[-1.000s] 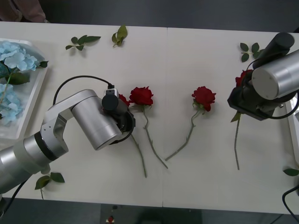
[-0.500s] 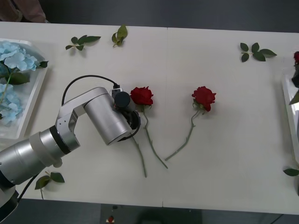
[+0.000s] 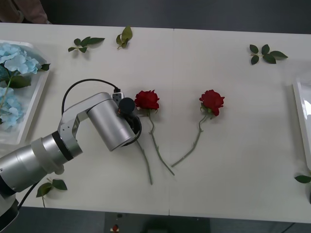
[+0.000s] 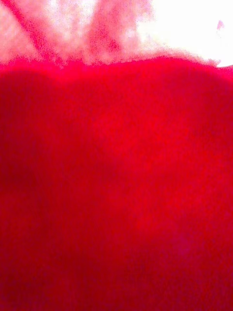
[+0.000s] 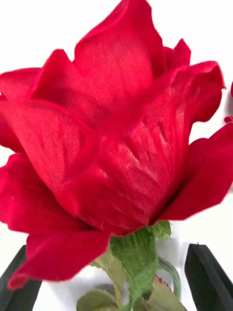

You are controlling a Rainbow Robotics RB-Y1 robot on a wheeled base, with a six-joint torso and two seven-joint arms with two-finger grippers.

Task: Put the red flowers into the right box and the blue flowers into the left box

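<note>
While the pale sky-blue flower clusters sit in the translucent white left tray, the left gripper hangs wide open around a deep-red rose's stem, two more roses lying beside it; can't tell about the right gripper.

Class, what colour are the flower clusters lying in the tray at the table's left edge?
Pale sky-blue flowers, with green leaves, in the left box; clearest in the front view.

Even overhead light washed the white counter with only faint shadows; the right wrist view was a blurred red smear, blown out along one edge.
</note>
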